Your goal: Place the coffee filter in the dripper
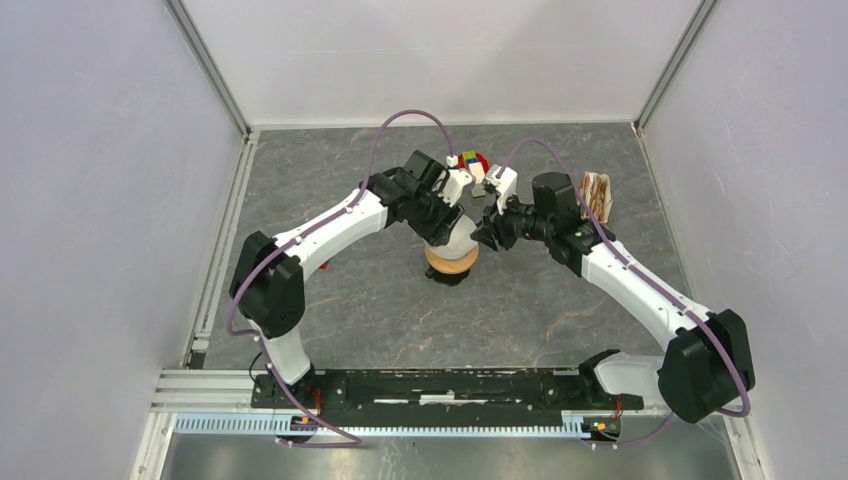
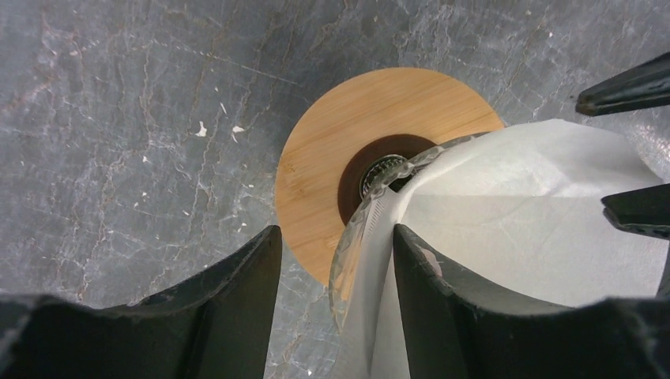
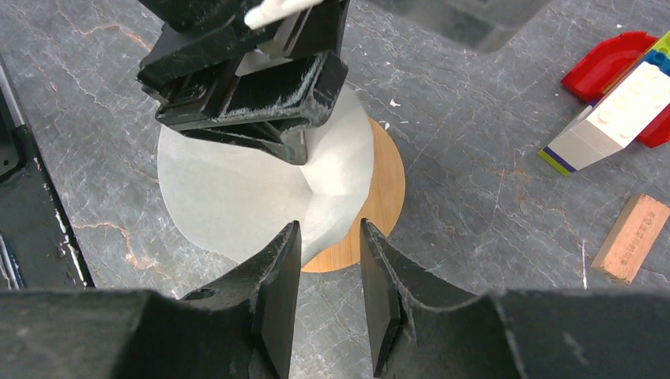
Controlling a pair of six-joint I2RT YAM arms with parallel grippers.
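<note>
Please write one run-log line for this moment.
white paper cone filter: in clear glass dripper with tan wooden collar | left hand: open, astride glass rim | right hand: open, at filter edge

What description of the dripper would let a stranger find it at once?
Look at the middle of the grey table. The dripper stands there, under the white coffee filter. Its round tan wooden ring sets it apart from the coloured toy blocks behind.
</note>
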